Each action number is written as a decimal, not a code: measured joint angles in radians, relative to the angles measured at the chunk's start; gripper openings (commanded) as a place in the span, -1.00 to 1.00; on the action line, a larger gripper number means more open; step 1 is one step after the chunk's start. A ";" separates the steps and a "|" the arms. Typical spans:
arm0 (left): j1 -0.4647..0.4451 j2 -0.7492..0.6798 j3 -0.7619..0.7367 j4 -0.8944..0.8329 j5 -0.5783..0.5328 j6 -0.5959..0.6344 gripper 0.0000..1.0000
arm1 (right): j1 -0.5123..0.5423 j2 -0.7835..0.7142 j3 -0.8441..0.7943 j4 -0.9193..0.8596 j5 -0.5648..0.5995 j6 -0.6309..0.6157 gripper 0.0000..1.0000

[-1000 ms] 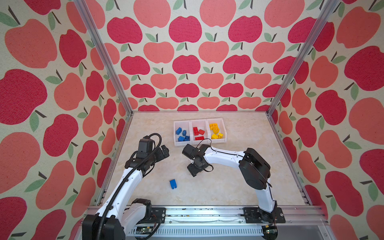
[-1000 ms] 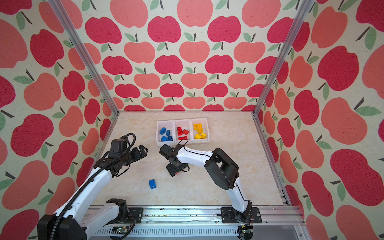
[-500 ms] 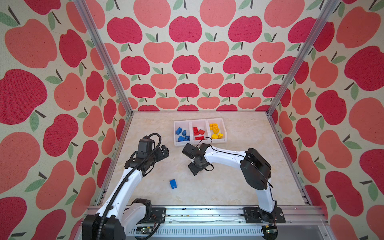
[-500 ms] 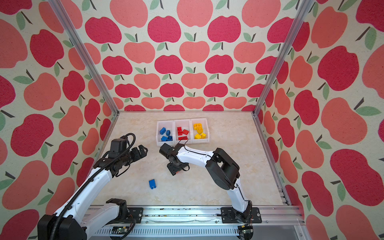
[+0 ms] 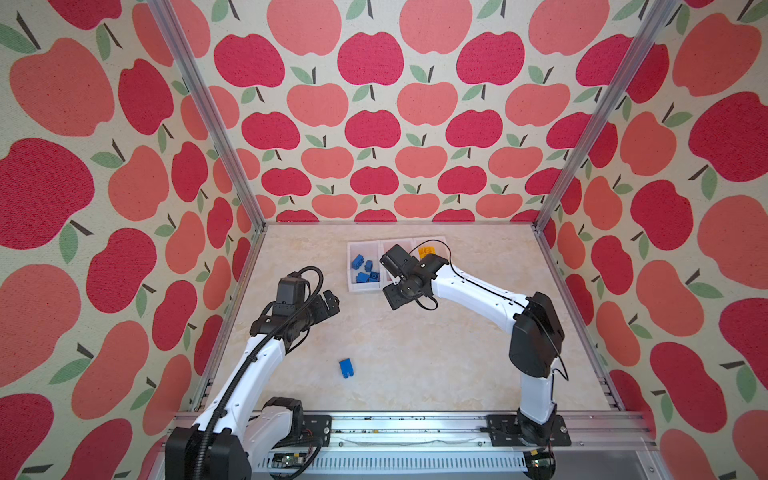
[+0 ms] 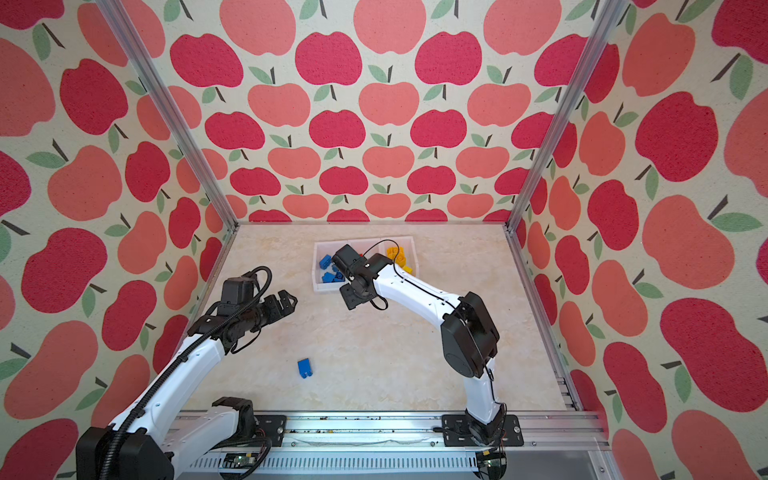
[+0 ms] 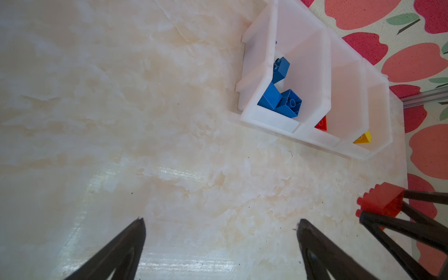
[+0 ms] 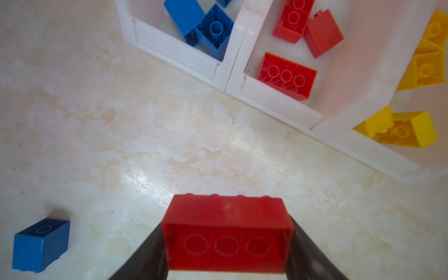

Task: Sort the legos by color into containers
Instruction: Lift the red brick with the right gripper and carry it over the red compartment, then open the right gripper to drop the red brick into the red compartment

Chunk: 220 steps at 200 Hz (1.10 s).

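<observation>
Grips a red oblong brick (image 8: 226, 232) between the right fingers (image 8: 308, 257), just short of the white bins (image 8: 271, 95) by the surface's (image 5: 415, 345) far edge. Holds the left fingers (image 7: 134, 235) spread wide and empty near the left edge. Shows one blue brick (image 5: 345, 368) lying alone toward the near edge, sorted bricks (image 8: 287, 75) sitting in the bins by colour.
</observation>
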 measured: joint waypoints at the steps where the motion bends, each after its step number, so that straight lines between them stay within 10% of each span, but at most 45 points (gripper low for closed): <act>1: 0.000 0.000 0.000 0.000 0.000 0.000 1.00 | -0.002 0.000 0.002 0.000 0.000 -0.001 0.25; 220: 0.000 0.000 0.000 -0.006 0.008 -0.016 0.99 | -0.222 0.476 0.636 -0.008 -0.027 -0.168 0.30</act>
